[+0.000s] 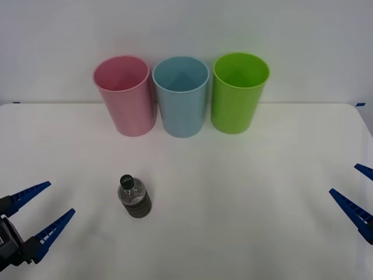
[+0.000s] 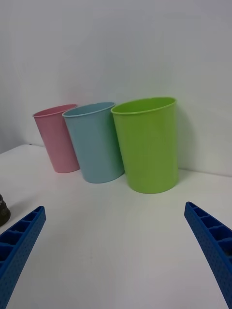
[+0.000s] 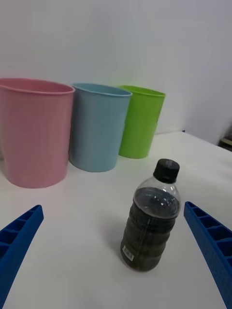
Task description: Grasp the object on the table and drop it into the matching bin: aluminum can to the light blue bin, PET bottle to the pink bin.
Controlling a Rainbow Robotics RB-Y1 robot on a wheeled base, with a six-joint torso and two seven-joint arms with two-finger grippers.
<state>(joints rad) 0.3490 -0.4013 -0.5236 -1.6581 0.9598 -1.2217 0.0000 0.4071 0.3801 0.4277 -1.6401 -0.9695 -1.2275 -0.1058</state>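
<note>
Where the front view looks down on the table [image 1: 245,192], the PET bottle [image 1: 134,198] is seen standing upright in the lower left-centre of the frame, well apart from the pink bin [image 1: 124,95], the light blue bin [image 1: 181,96] and a green bin [image 1: 239,92] lined up across the upper middle. The left gripper [image 1: 42,216] is found at the lower left corner, spread wide and grasping nothing, near the bottle; the right gripper [image 1: 356,192] is parked at the right edge, likewise spread and unloaded. In the right wrist view, the three bins are shown across the middle of the frame, and a sliver of the bottle [image 2: 4,210] is caught at the left edge. In the left wrist view, the bottle [image 3: 151,217] is framed in the lower centre between the open blue fingers [image 3: 17,241], with the pink bin [image 3: 35,133] at the left of the frame. The bottle is judged to be light, looking empty inside its dark label, with thin walls that would yield under a hard squeeze. Its ribbed lower body is judged the best place to be gripped, since the smooth rounded shoulder and small cap would slip.
</note>
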